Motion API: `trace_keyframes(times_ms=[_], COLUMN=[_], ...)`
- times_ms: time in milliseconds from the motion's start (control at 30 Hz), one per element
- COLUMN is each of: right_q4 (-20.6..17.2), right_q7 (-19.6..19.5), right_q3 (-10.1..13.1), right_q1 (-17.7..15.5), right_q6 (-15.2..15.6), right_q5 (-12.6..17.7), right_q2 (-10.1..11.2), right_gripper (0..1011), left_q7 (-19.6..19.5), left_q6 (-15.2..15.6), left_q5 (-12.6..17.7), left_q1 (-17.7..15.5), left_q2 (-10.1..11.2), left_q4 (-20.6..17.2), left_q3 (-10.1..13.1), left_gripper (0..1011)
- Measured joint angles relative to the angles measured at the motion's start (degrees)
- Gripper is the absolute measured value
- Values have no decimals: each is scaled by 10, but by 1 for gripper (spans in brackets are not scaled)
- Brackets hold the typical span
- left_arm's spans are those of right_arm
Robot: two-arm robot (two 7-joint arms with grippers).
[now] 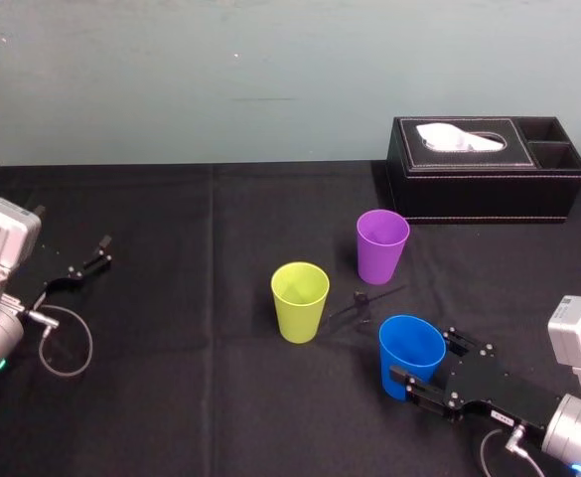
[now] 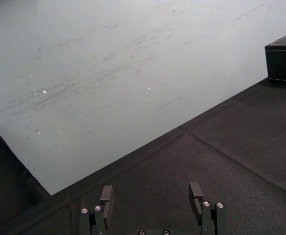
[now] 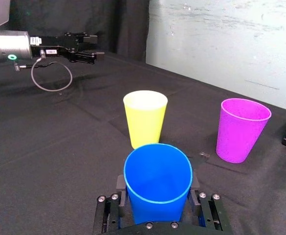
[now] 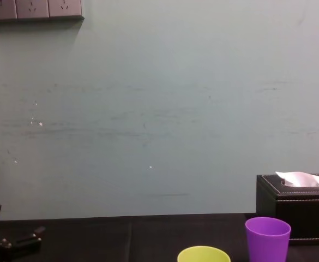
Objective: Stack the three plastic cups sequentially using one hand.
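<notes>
Nothing stacked yet imo. Right gripper [image 3: 157, 190] has its fingers clamped on the blue cup [image 1: 410, 350], front-right of the desk [image 1: 191, 397]. Yellow-green cup [image 1: 300, 300] & purple cup [image 1: 381, 244] stand separate nr the middle. Left gripper [image 2: 152, 195] is parked far left w/ fingers apart. Both nestings still to do.

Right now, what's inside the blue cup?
Nothing shows inside the blue cup, just its blue wall. Its near side hides the very bottom. The right gripper holds it.

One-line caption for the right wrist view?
Right claw grips the blue cup; yellow-green cup and purple cup stand ahead, left claw parked beyond.
</notes>
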Motion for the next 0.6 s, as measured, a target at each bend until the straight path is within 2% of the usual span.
trace_keyframes(times_ms=[600], right_q4=[0], right_q7=[0], right_q3=[0], right_q1=[-1], right_q6=[-1], right_q5=[0], right_q2=[1], right_gripper=[717], left_q7=[0], left_q6=[0], left_q5=[0], left_q1=[0], left_q2=[0], left_q4=[0], left_q3=[0], left_gripper=[1010])
